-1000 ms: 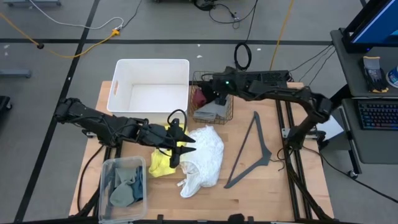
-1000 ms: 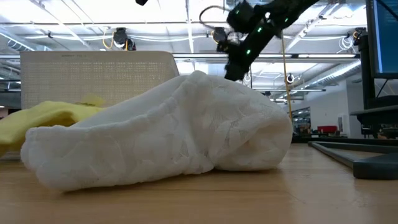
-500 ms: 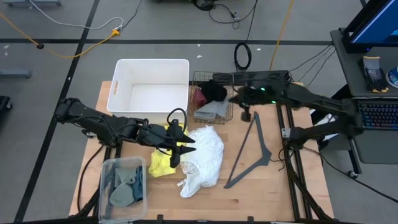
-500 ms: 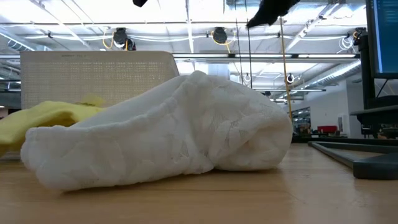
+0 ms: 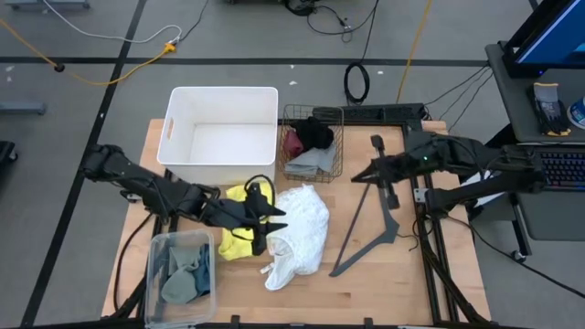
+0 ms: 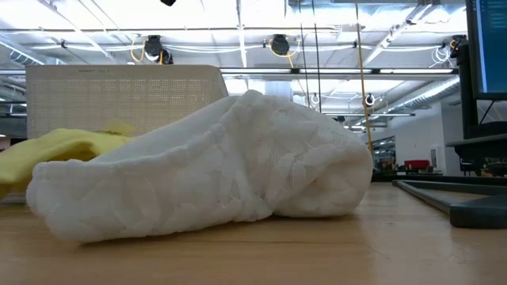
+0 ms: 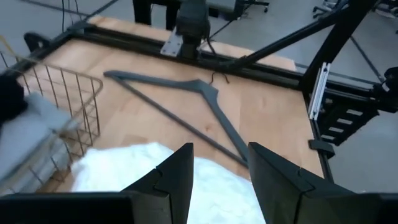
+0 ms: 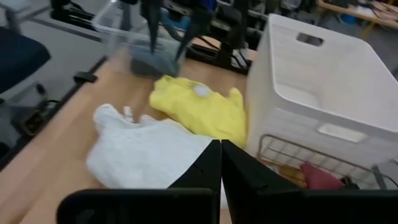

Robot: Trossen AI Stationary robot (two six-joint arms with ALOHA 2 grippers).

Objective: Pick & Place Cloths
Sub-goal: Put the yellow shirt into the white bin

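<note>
Cloths: crumpled lacy white cloth (image 5: 300, 228) touching soft yellow cloth (image 5: 239, 238).

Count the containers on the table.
3: white bin at the back left; wire basket beside it, holding maroon, black and grey cloths; clear plastic tub at the front left, holding teal and sage cloths. Cloths deeper in either may be hidden.

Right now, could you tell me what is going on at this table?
The robot is sorting cloths. Its left hand hovers open over the yellow cloth and white cloth. Its right hand is shut and empty above the hanger, beside the wire basket holding black, maroon and grey cloths.
</note>
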